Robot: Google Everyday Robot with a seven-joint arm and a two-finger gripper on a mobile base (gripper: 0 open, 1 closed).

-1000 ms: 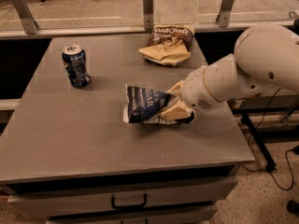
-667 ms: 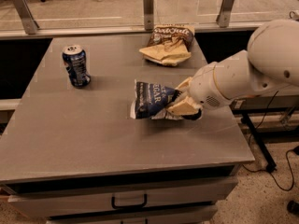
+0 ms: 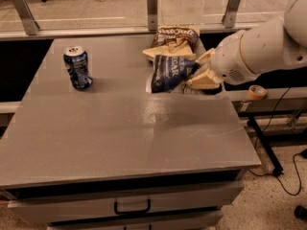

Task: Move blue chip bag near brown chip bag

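Since a second before, the blue chip bag point(image 3: 168, 73) had travelled from the middle of the worktop point(image 3: 120, 133) toward its 1 o'clock corner, carried by the claw point(image 3: 196, 72). The claw's tan fingers were clamped on the bag's 3 o'clock end, the white arm reaching in from 3 o'clock. At the bag's 12 o'clock lay the brown chip bag point(image 3: 175, 38), its lower edge touching or just overlapping the blue one. A blue soda can point(image 3: 77, 67) stood upright, well apart at 9 o'clock.
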